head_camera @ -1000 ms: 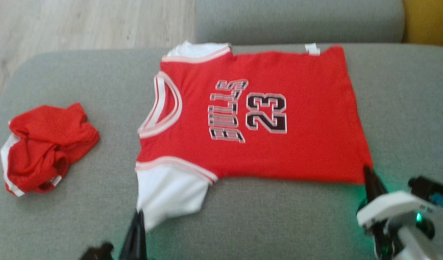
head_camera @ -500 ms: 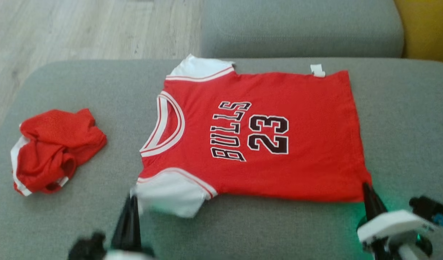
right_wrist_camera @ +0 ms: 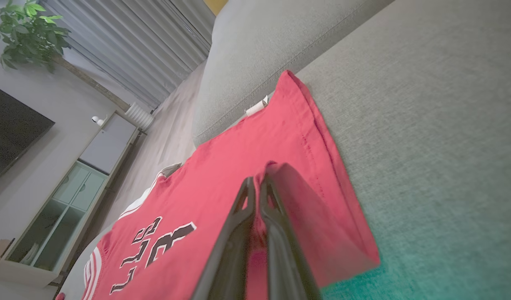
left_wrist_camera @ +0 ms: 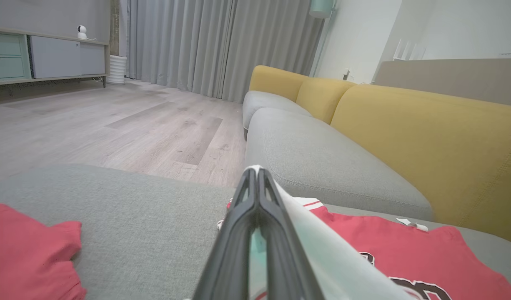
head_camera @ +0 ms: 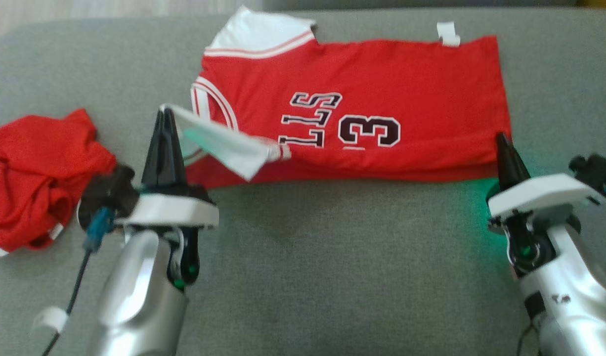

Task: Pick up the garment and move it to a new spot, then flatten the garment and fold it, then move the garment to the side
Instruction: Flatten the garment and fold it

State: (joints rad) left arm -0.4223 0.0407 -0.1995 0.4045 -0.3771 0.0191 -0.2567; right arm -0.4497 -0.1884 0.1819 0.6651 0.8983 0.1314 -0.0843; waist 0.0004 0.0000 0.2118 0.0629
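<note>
The garment (head_camera: 382, 89) is a red basketball jersey with white sleeves and black lettering, spread on the grey sofa seat (head_camera: 332, 257). Its near edge is lifted and folded partly over the front, covering part of the lettering. My left gripper (head_camera: 165, 111) is shut on the near white sleeve (head_camera: 224, 146), which stretches up from the fold; in the left wrist view the white cloth (left_wrist_camera: 322, 250) runs beside the fingers (left_wrist_camera: 255, 200). My right gripper (head_camera: 500, 136) is shut on the jersey's near hem corner; in the right wrist view the red cloth (right_wrist_camera: 293, 187) drapes over the fingertips (right_wrist_camera: 257, 183).
A crumpled red garment with white trim (head_camera: 31, 173) lies on the seat at the left, close to my left arm. Another grey seat cushion (left_wrist_camera: 322, 162) and yellow backrests (left_wrist_camera: 426, 133) stand beyond the jersey. Wooden floor (left_wrist_camera: 113, 125) lies past the seat's far left edge.
Both grippers have risen and moved away from me, carrying the near sleeve and hem corner over the jersey. The head camera has tilted down, shifting the whole picture.
</note>
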